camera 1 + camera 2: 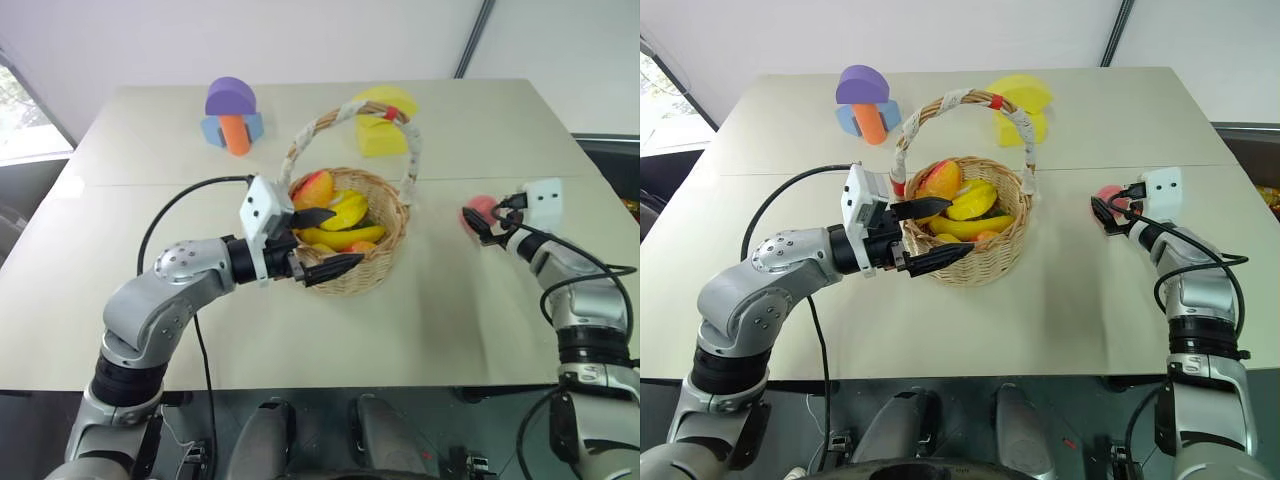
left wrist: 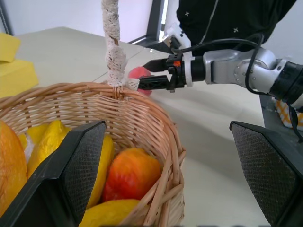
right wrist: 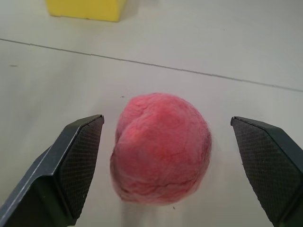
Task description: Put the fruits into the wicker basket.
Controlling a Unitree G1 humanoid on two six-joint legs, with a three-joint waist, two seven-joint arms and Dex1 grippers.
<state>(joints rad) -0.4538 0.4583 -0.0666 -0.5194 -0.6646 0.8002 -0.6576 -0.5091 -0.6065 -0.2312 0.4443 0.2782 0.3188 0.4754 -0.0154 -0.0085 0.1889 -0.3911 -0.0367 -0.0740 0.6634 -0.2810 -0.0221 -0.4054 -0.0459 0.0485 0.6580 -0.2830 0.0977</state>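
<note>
Basket (image 1: 372, 262): near table (image 1: 150, 140) centre, holding several fruits (image 1: 335, 215), perhaps five; heap overlapped.
Peach (image 3: 161, 149): on table toward right edge, last fruit left, apparently.
Left gripper (image 1: 318, 243): spread, empty, at basket's near rim.
Right gripper (image 1: 478, 226): spread, fingers flanking peach, not touching.
Remaining: grasp peach, carry to basket.

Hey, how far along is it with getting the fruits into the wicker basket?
Nearly done. The wicker basket already holds several fruits, and the left gripper is open at its rim, holding nothing. In hand: the right gripper is open with its fingers either side of the pink peach, which sits on the table. Left: grasp the peach and drop it in.
</note>
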